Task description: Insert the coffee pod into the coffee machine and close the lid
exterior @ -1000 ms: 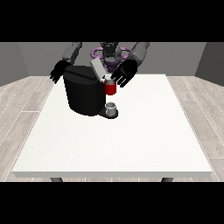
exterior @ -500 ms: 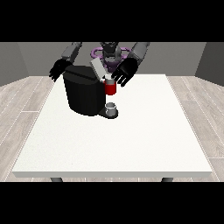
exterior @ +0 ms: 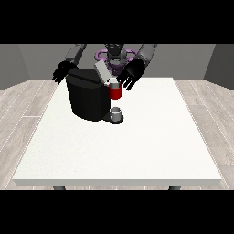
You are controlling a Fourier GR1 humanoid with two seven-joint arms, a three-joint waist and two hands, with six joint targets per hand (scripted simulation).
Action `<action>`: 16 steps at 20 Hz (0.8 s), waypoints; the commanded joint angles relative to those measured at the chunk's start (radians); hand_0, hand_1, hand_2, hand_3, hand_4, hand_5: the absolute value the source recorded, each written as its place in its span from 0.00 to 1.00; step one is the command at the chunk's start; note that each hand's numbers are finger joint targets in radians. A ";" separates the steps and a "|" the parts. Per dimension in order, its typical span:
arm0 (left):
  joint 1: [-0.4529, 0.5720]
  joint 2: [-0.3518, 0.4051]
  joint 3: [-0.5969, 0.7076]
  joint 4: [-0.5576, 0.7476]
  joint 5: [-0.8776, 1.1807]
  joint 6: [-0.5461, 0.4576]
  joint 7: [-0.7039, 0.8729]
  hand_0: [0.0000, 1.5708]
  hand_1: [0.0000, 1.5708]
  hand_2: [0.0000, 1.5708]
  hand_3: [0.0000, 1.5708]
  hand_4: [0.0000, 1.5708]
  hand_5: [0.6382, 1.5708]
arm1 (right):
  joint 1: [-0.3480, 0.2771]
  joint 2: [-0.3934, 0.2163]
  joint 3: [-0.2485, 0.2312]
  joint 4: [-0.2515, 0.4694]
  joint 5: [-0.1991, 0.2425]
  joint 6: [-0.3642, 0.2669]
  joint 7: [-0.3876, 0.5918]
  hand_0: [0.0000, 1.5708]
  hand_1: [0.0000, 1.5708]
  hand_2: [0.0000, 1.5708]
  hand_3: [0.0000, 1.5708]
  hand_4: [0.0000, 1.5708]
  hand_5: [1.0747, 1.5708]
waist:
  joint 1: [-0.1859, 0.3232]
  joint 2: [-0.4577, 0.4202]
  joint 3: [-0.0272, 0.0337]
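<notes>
White tabletop (exterior: 137,151), bare across the near half. Farther back, left of centre, a black coffee machine (exterior: 87,98), with a small grey cup-like thing (exterior: 117,113) on its base plate at the front. Just above it, a red thing at the machine (exterior: 115,92). Above that, a grey lid (exterior: 101,73), tilted up and open. The coffee pod, grey with a white top, showing at the top of the red thing.

Behind and beside the red thing, the hand at the view's right (exterior: 129,75), fingers spread, pointing down, holding nothing visible. Beyond the machine's far corner, the hand at the view's left (exterior: 61,73), fingers likewise spread, apart from the body.

Likely step: closing the lid. Risks: pressing the lid off-centre and tipping or sliding the machine, with nothing bracing the other side; shutting it on an unseated pod.
</notes>
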 commanded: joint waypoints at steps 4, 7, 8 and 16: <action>-0.014 0.015 -0.039 0.009 -0.051 -0.037 0.004 0.00 0.00 0.00 0.00 0.00 1.00 | -0.048 -0.011 -0.014 0.011 0.013 -0.025 0.012 0.00 0.00 0.00 0.00 0.23 1.00 | 0.010 0.026 -0.0012; -0.004 0.022 -0.026 0.016 -0.051 -0.029 0.001 0.00 0.00 0.00 0.00 0.00 1.00 | -0.038 -0.010 0.003 -0.016 0.005 -0.012 0.061 0.00 0.00 0.00 0.00 0.22 1.00 | -0.005 0.009 -0.0014; -0.011 0.058 -0.024 0.008 -0.046 -0.070 -0.035 0.00 0.00 0.00 0.00 0.00 1.00 | 0.000 0.016 0.008 -0.007 0.014 -0.026 -0.015 0.00 0.00 0.00 0.00 0.25 1.00 | 0.005 0.007 -0.0012; 0.023 -0.048 -0.040 -0.047 -0.039 -0.087 0.020 0.00 0.00 0.00 0.00 0.00 1.00 | 0.027 0.009 -0.047 0.095 -0.014 -0.029 -0.045 0.00 0.00 0.00 0.00 0.24 1.00 | 0.078 -0.085 -0.0007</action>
